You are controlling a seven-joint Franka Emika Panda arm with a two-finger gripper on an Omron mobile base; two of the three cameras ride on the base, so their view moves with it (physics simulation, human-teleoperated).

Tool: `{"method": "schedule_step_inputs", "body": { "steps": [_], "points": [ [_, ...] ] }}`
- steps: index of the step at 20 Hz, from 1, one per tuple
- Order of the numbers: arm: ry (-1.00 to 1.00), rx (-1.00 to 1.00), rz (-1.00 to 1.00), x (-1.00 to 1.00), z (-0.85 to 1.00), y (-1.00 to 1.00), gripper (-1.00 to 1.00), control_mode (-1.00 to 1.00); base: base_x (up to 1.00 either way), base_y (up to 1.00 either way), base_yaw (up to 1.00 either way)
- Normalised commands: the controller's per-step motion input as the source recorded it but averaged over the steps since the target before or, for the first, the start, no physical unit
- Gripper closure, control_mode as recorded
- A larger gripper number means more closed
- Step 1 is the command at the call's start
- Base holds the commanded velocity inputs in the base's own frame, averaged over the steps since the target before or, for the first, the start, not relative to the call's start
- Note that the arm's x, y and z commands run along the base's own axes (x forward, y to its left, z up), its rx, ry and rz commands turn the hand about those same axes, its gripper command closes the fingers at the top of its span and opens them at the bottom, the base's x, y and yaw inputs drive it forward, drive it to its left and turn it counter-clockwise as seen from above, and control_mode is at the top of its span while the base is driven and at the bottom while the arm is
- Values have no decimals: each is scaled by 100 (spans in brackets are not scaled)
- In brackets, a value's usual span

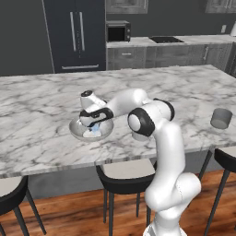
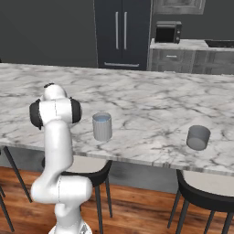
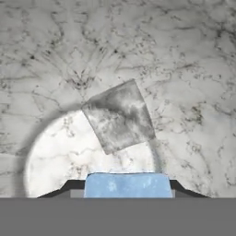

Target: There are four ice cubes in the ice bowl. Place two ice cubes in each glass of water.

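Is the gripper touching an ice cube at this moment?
Touching. In the hand view a pale blue ice cube fills the space between the gripper fingertips, flush against both with no gap, above the ice bowl.

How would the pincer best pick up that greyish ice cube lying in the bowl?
Probably straight from above, closing on two opposite flat sides of the greyish ice cube. It lies flat in the ice bowl with its square top face up and straight edges exposed. Another blue cube already sits between the pincer tips.

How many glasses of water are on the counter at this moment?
2. One glass of water stands near the counter's front edge just right of the arm; the other glass of water stands farther right, also near the front edge.
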Motion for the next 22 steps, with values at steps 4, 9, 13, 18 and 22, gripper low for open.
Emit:
{"method": "schedule_step_inputs", "body": {
  "steps": [4, 9, 13, 18, 22],
  "points": [
    [-18, 0, -21, -55, 65, -6, 100, -100, 0, 0, 0],
    [-20, 0, -29, -60, 73, -17, 100, -100, 0, 0, 0],
    [-22, 0, -40, -56, 71, -33, 100, -100, 0, 0, 0],
    [-15, 1, -44, -38, 67, -52, 100, -100, 0, 0, 0],
    [-6, 7, -40, -13, 50, -75, 100, -100, 0, 0, 0]
  ]
}}
